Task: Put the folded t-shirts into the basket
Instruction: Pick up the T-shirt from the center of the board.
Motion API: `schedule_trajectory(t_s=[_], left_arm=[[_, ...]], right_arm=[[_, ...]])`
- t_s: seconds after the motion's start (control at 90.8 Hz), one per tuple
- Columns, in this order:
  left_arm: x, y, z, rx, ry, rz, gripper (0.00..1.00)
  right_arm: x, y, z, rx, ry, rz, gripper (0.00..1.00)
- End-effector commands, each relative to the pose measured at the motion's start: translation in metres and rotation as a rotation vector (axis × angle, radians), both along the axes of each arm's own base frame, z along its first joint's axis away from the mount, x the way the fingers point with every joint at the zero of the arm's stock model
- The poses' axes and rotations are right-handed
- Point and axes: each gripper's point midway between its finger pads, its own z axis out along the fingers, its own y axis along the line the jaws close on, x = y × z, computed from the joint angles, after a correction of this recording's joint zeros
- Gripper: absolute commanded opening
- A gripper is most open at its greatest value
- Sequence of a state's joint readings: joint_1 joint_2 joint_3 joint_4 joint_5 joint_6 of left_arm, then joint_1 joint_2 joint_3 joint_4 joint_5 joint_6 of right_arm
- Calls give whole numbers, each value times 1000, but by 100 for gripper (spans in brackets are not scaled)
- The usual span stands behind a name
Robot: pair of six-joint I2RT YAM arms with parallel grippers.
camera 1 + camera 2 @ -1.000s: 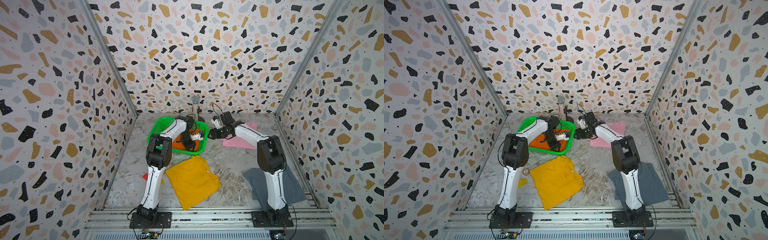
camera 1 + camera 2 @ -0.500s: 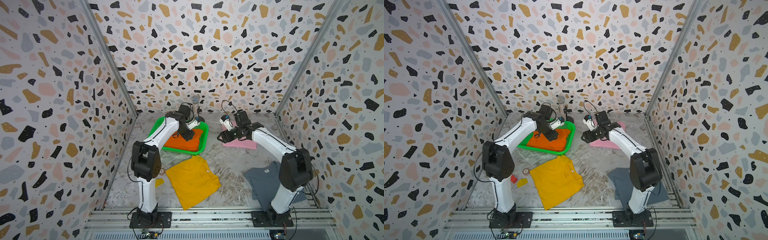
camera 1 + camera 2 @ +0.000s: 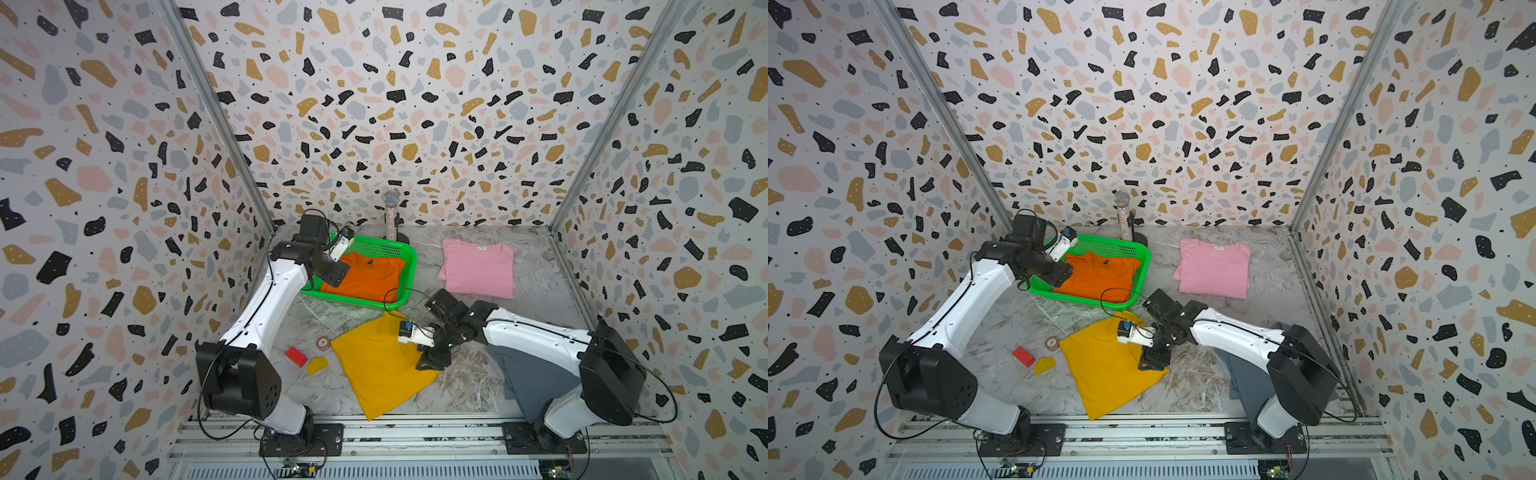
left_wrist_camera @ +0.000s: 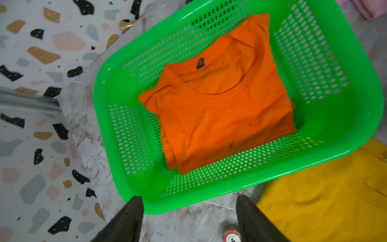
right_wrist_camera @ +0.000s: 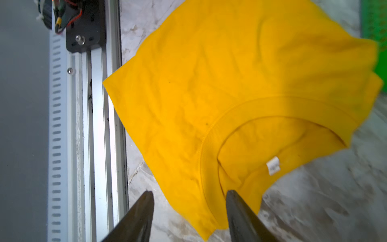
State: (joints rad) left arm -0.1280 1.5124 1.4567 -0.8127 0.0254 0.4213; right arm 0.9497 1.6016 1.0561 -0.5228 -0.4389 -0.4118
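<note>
Ahead of the left gripper (image 4: 188, 199), whose fingers (image 4: 125, 222) are black, the basket (image 4: 360, 94) is bright green, its walls patterned with rows of small holes. The t-shirt (image 4: 219, 117) in it is plain orange with a dark neck label.

Under the right gripper (image 5: 188, 191), with its black fingers (image 5: 240, 215), the t-shirt (image 5: 209, 83) is plain mustard yellow with a white label. Across that shirt from them are a red block (image 3: 296, 356) and a yellow block (image 3: 317, 365).

Well beyond those fingers lies a pale pink t-shirt (image 3: 478, 270), and back behind them a grey-blue t-shirt (image 3: 528, 374).

The tabletop (image 3: 540, 307) is grey-white with marble veining. The walls (image 3: 415, 104) are white terrazzo, flecked with black, ochre, pink and grey-blue.
</note>
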Motion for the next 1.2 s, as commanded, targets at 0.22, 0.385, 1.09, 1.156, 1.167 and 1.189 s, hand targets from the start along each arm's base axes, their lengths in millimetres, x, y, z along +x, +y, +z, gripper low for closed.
schedule_trajectory(t_s=[0.22,0.385,1.09,1.156,1.167,1.189], left_arm=[[-22,-11,2,-94,10,-43,75],[-57,-25,-13,-119,119,-175,74],[-189,-155,-82,-109,245,-882,69],[-193,-167,-92,-111,254,-923,69],[-194,-169,-94,-108,257,-932,68],[-196,-171,-99,-100,262,-945,68]], right_arm=[[2,-39,-56,-318,-220,163,39],[6,-95,-68,-479,-354,224,33],[74,-178,-24,-432,-245,-195,45],[72,-177,-22,-411,-184,-243,47],[72,-177,-23,-409,-174,-251,47],[71,-177,-23,-405,-151,-261,47]])
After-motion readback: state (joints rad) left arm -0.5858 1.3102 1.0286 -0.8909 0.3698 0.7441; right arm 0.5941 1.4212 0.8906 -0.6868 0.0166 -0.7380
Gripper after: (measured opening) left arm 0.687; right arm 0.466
